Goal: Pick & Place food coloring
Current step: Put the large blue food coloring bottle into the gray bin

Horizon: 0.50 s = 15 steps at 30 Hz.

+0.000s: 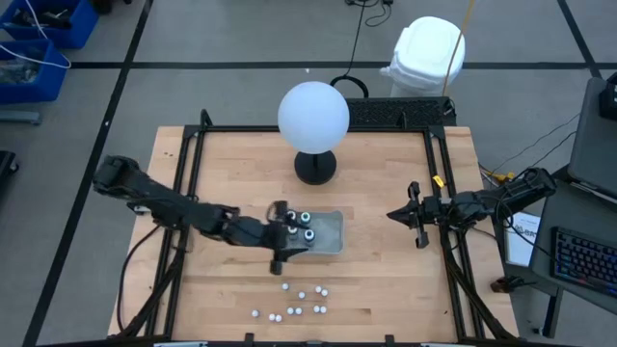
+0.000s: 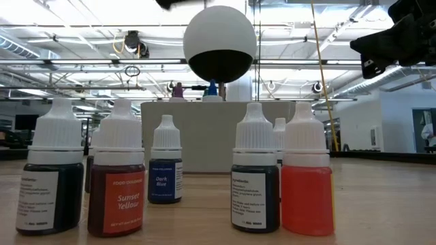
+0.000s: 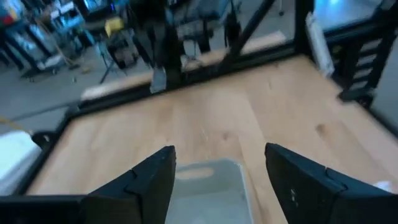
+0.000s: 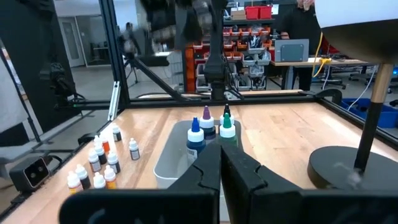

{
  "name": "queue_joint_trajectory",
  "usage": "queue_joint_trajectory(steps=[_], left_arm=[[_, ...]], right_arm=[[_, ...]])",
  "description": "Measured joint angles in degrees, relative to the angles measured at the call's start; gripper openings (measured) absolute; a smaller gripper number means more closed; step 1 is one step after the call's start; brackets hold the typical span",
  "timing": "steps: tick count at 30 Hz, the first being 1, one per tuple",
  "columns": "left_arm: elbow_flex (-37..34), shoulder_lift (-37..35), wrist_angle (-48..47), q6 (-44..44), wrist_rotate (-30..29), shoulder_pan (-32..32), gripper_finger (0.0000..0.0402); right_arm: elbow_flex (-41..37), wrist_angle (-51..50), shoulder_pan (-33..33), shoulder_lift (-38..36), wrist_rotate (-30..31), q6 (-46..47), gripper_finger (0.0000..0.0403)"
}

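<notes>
Looking down: left gripper (image 1: 281,253) hangs parted at the clear tray (image 1: 335,243) left end; loose small bottles (image 1: 299,299) lie just nearer.
Left wrist: fingers (image 3: 146,180) spread, grasping nothing.
Right wrist: right gripper (image 4: 219,163) clenched, far off; four larger bottles (image 4: 208,132) upright in tray.

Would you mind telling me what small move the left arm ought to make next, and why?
Probably lift the left tool clear of the clear tray and swing toward the small food coloring bottles on the table. Its fingers are open and empty above the tray, four larger bottles already stand inside, and the right tool waits shut at the side.
</notes>
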Motion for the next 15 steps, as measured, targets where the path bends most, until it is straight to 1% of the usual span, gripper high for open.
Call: queue_joint_trajectory(steps=[2, 5, 6, 8, 10, 12, 15], left_arm=[[0.1, -4.2, -5.8, -1.6, 0.0, -1.3, 0.0241], [0.1, -10.1, -20.7, -5.9, -0.7, -4.4, 0.0228], [0.0, -11.6, -25.3, -8.6, -2.2, -5.5, 0.0222], [-1.6, -14.5, -31.5, -14.4, -6.9, -8.3, 0.0206], [-4.8, -16.5, -32.7, -18.6, -12.4, -10.9, 0.0185], [-9.4, -18.0, -30.6, -21.2, -16.6, -13.0, 0.0158], [-17.0, -19.1, -24.4, -24.9, -21.1, -14.5, 0.0113]], right_arm=[[0.0, -0.1, 0.0, 0.1, 0.0, -0.9, 0.0000], [0.0, -0.2, 0.0, 0.3, 0.0, -2.6, 0.0000], [0.0, -0.1, 0.0, 0.4, 0.1, -2.8, 0.0000], [0.0, -0.1, 0.0, 0.6, 0.1, -3.0, 0.0000], [0.0, 0.0, 0.0, 0.6, 0.2, -3.0, 0.0000], [0.0, 0.5, 0.0, 0.7, 0.7, -3.1, 0.0000], [0.0, 0.7, 0.0, 1.5, 6.5, -2.7, 0.0000]])
